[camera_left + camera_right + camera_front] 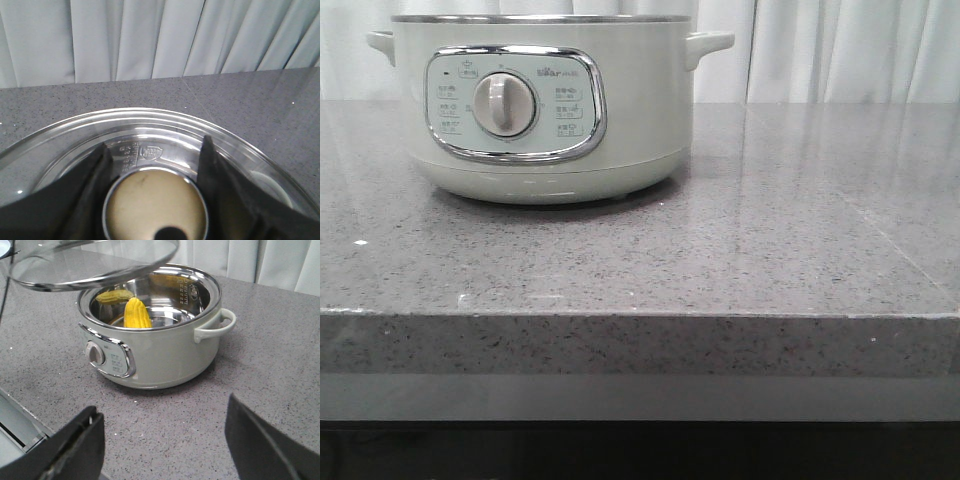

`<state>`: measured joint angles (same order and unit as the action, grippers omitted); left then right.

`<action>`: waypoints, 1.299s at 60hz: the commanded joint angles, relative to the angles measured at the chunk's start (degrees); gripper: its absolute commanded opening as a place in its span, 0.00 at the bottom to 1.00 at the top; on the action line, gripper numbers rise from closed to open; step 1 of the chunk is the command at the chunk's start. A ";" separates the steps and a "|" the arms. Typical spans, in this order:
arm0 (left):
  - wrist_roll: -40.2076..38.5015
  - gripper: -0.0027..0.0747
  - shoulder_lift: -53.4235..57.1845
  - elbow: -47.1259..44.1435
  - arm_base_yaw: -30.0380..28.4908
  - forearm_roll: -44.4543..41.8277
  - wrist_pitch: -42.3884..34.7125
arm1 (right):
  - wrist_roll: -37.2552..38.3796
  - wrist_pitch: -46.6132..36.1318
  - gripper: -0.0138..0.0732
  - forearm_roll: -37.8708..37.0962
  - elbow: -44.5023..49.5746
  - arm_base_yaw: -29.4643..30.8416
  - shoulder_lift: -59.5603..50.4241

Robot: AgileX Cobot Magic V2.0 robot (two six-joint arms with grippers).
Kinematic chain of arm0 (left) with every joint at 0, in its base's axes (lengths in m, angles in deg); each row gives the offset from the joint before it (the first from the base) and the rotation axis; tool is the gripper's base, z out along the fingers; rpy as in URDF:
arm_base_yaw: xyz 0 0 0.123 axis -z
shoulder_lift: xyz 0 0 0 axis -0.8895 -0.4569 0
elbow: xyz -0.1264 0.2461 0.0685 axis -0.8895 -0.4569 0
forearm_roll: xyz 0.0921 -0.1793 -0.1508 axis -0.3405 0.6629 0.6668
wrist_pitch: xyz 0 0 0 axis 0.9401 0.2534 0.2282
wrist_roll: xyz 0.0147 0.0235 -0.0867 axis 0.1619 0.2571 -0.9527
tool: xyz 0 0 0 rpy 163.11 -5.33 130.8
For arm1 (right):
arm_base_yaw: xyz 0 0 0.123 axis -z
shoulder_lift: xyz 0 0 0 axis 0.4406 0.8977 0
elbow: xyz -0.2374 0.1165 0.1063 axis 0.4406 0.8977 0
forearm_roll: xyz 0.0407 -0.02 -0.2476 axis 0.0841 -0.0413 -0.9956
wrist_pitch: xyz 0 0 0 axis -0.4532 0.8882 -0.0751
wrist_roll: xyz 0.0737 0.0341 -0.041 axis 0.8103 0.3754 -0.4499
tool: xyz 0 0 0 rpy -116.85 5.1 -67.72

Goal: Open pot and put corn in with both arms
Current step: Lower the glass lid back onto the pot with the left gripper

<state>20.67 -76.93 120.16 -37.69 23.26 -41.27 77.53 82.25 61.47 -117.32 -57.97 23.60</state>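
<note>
The pale grey-green pot (540, 110) stands at the back left of the stone counter, dial facing me. In the right wrist view the pot (160, 350) is open, and the yellow corn (136, 314) leans inside its steel bowl. The glass lid (90, 262) hangs tilted above the pot's far side. My left gripper (155, 147) is shut on the lid's round knob (155, 205), with the glass lid (165, 127) spreading out around it. My right gripper (162, 407) is open and empty, above the counter on the dial side of the pot. Neither arm shows in the front view.
Pale curtains (840, 50) hang behind the grey speckled counter (770, 220). The counter's front edge (640, 315) runs across the front view. A pot side handle (217, 325) sticks out toward the open counter.
</note>
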 commanded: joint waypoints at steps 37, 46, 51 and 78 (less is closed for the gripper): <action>-0.16 0.37 -8.87 6.81 0.49 -1.62 -11.41 | -0.59 -4.15 0.77 -0.38 -1.60 0.11 -0.29; -0.16 0.37 -9.34 6.81 1.42 -2.70 -11.45 | -0.59 -4.15 0.77 -0.38 -1.60 0.11 -0.29; -0.16 0.37 -9.34 6.81 2.27 -4.87 -11.45 | -0.59 -4.15 0.77 -0.38 -1.60 0.11 -0.29; -0.16 0.37 -9.93 6.81 3.66 -4.27 -10.46 | -0.59 -4.15 0.77 -0.38 -1.60 0.11 -0.29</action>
<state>20.67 -89.39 124.42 -34.45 18.31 -45.40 77.53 82.32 61.47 -117.32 -57.97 23.56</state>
